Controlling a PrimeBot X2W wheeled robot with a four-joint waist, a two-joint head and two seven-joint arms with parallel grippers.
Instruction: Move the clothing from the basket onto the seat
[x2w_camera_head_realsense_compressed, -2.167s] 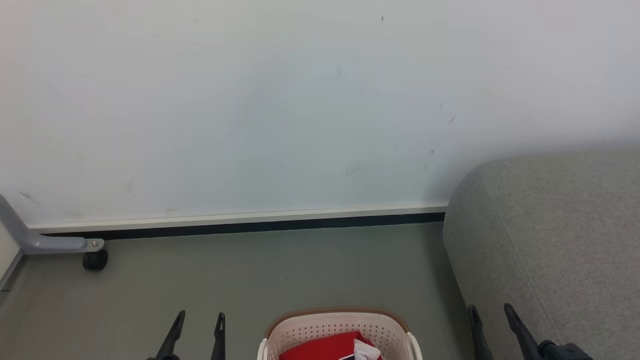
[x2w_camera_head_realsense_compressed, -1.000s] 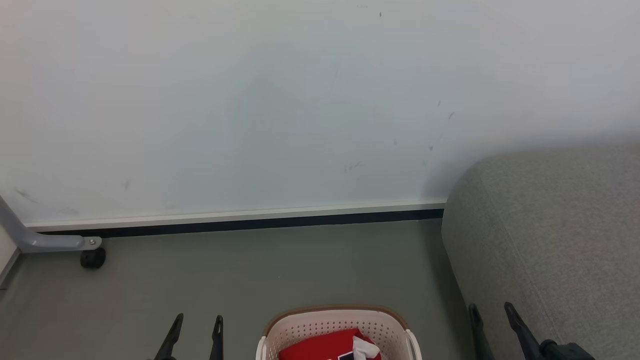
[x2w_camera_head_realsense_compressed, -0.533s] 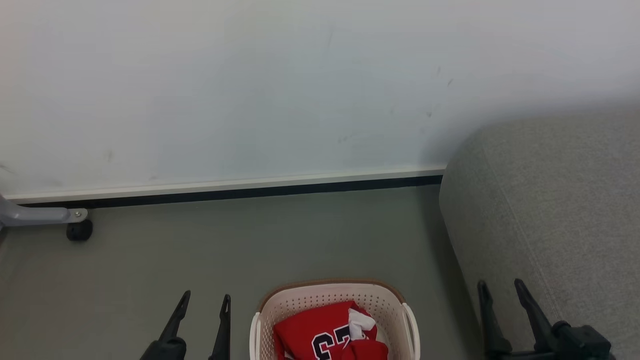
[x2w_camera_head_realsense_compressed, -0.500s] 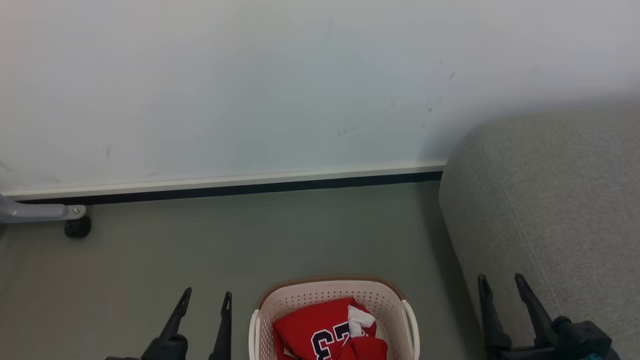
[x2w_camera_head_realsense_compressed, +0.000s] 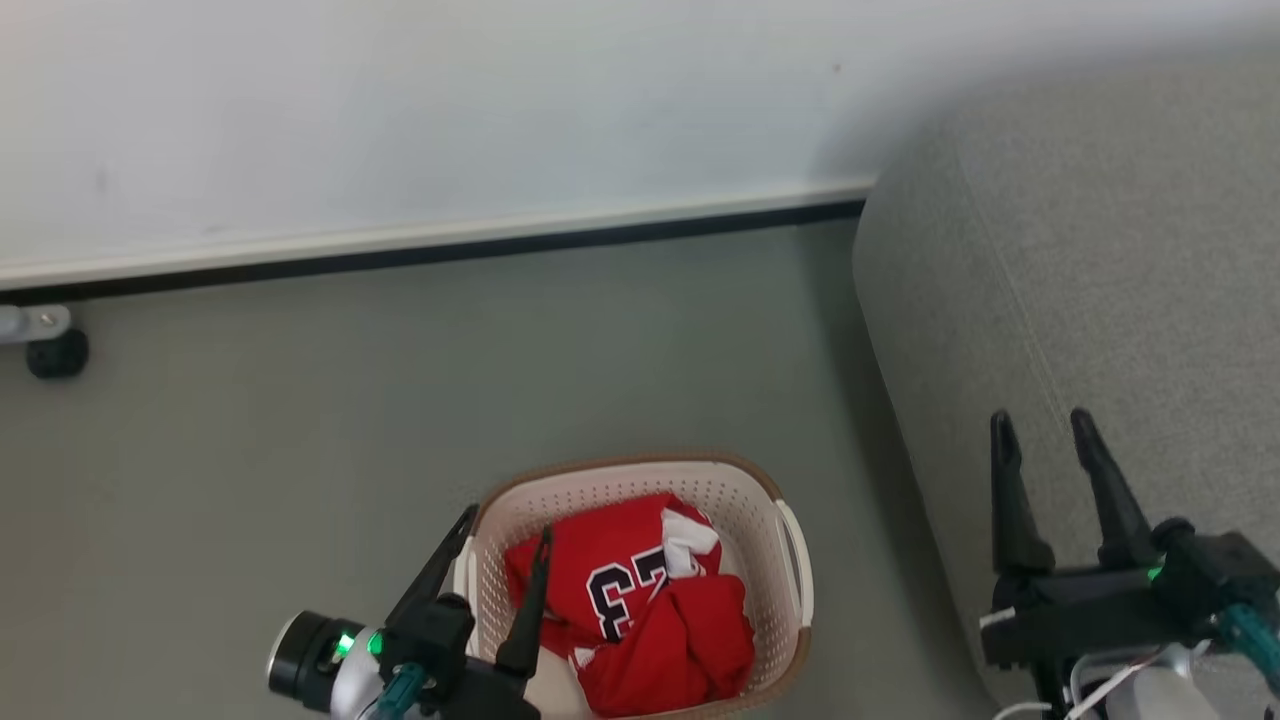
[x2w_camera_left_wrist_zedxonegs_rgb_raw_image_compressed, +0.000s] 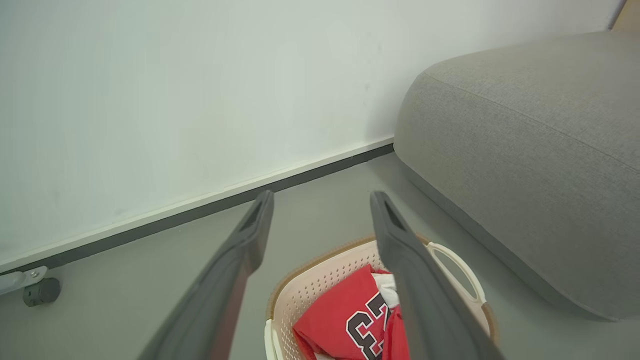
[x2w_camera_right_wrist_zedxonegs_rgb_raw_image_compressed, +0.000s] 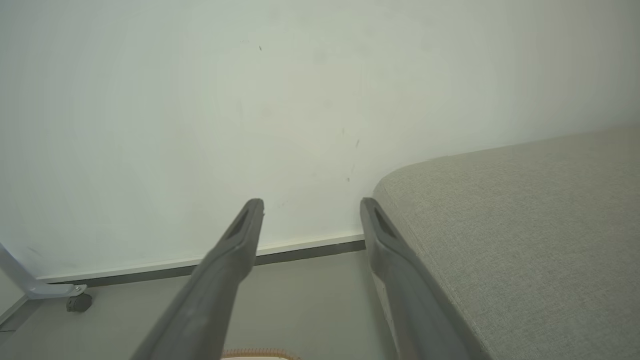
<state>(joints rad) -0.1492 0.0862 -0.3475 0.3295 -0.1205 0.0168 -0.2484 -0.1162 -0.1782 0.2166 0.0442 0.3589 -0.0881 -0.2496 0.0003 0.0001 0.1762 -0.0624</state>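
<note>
The clothing lies crumpled inside the basket. A red jersey with the dark number 23 is uppermost, and a second red piece is bunched at its near side. Both garments are in the basket, and none is on the seat, which stands to the basket's right across a strip of floor.

Change over the last half second: the head camera has tipped downward, so nearly the whole basket interior is in the head view, where before only the far part showed. That shift belongs to the camera, not the basket.

The left gripper has moved in. Formerly well left of the rim, its fingers now overlap the left rim and the jersey's edge. Contact cannot be judged. Its jaws stand wide apart and hold nothing. The right gripper, jaws likewise apart and empty, remains in front of the seat's side.

Implication: the approach is under way, and the first pick, probably by the left arm, is not yet made
</note>
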